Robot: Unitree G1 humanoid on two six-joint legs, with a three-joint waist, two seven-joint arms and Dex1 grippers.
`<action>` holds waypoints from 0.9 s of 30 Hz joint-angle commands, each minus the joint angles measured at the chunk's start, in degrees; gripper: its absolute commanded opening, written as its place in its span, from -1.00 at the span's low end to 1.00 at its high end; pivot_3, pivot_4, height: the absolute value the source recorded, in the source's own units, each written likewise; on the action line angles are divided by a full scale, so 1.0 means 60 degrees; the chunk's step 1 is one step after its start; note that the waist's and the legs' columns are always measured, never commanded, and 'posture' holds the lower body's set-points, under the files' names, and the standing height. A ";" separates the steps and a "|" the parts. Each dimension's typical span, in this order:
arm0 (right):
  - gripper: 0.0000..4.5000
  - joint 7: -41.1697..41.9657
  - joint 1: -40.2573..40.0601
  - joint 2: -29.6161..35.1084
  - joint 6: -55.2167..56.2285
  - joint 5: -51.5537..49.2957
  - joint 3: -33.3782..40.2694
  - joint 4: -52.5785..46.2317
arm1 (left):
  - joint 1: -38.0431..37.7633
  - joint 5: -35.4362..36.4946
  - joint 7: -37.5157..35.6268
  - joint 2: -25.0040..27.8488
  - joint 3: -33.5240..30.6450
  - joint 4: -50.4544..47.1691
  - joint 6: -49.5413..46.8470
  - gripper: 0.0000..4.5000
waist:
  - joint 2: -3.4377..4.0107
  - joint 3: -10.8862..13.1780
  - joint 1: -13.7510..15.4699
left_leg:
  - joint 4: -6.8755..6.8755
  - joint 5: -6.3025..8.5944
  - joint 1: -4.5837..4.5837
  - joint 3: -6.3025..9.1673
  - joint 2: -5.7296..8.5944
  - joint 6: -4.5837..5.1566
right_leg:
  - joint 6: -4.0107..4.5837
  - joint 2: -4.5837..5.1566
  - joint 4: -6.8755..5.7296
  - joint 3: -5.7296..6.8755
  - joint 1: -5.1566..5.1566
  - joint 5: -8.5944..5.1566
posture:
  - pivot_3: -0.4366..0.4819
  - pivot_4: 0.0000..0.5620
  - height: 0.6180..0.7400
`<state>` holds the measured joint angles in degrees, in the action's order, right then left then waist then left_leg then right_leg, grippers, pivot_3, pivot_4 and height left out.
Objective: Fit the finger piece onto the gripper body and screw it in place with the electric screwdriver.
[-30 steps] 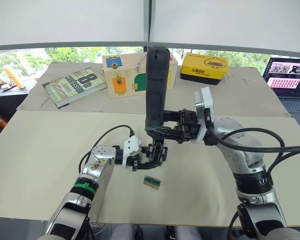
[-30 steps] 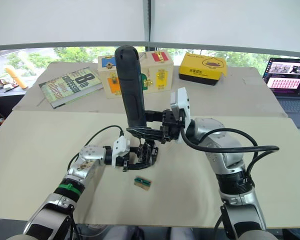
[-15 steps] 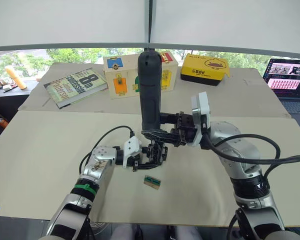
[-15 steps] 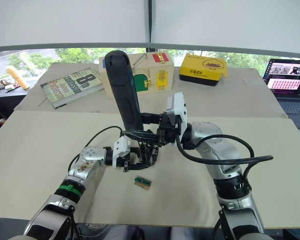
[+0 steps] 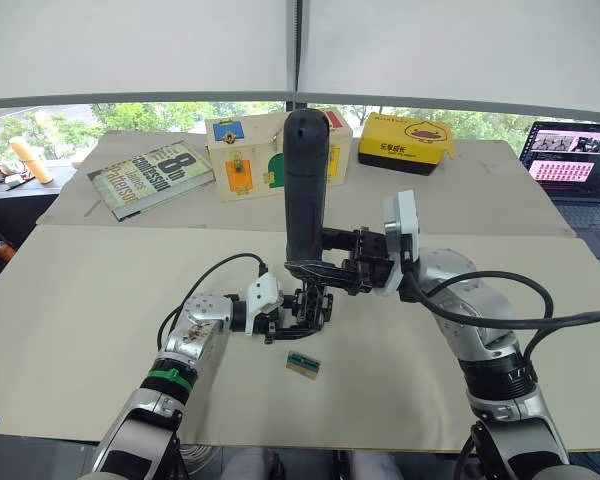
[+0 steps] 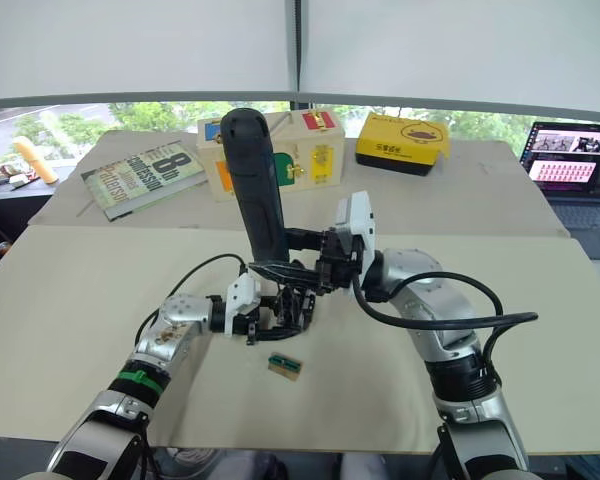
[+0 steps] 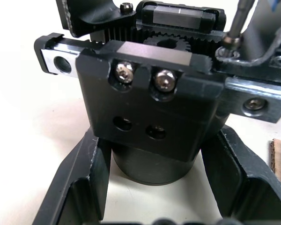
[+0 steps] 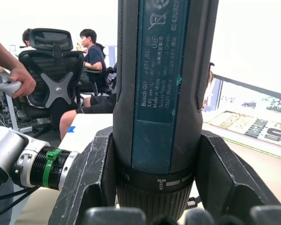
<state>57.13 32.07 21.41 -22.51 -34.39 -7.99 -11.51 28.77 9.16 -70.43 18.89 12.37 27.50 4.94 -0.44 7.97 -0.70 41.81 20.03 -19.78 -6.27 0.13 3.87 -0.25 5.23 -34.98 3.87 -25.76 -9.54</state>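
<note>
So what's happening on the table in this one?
The robot is in the middle of a screwdriving step. Its left gripper clamps the gripper body by its round base on the tan table. The right gripper holds the electric screwdriver upright above it, and the left wrist view shows the metal bit meeting a screw on top of the body. A small green-and-tan block lies loose just in front. A book, a wooden box and a yellow case sit further back.
</note>
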 commanded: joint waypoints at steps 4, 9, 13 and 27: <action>-0.15 -0.0212 -0.0317 0.0196 -0.0541 0.0580 -0.0569 0.0520 | -0.0255 -0.0069 -0.0142 0.0041 0.0196 -0.0064 -0.0085 0.02 | -0.0003 -0.0006 -0.0001 | -0.0003 0.0002 0.0023 0.0005 -0.0009 0.0000 | 0.0002 0.0025 0.0005 -0.0001 0.0022 -0.0001 | -0.05 -0.47 1.00; -0.15 -0.0260 -0.0223 0.0083 -0.0352 0.0494 -0.0475 0.0513 | -0.0253 -0.0079 -0.0142 0.0069 0.0187 -0.0023 -0.0099 0.02 | -0.0003 -0.0006 -0.0008 | -0.0025 0.0006 0.0076 0.0012 -0.0013 0.0001 | 0.0007 0.0036 0.0016 -0.0002 0.0068 -0.0005 | -0.05 -0.47 1.00; -0.15 -0.0175 -0.0103 0.0084 -0.0359 0.0276 -0.0321 0.0328 | -0.0264 -0.0073 -0.0136 0.0073 0.0179 -0.0019 -0.0104 0.02 | -0.0004 -0.0006 -0.0010 | -0.0031 0.0008 0.0078 0.0017 -0.0015 0.0001 | 0.0008 0.0046 0.0019 -0.0001 0.0069 -0.0006 | -0.05 -0.47 1.00; -0.15 0.0511 0.0786 -0.0053 -0.0071 -0.1247 0.0824 -0.0786 | -0.0163 -0.0364 0.0079 0.0241 0.0229 0.0362 0.0012 0.02 | -0.0005 -0.0004 -0.0009 | -0.0027 0.0007 -0.0048 0.0016 -0.0009 -0.0003 | 0.0012 0.0067 0.0001 0.0001 -0.0068 -0.0003 | -0.05 -0.47 1.00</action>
<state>59.03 33.90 21.20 -24.02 -38.70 -5.70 -12.13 28.57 9.13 -70.62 19.56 12.48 27.20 6.03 -0.47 7.95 -0.75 41.66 20.06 -20.13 -6.17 0.09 3.84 -0.17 5.61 -34.98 3.91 -26.21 -9.54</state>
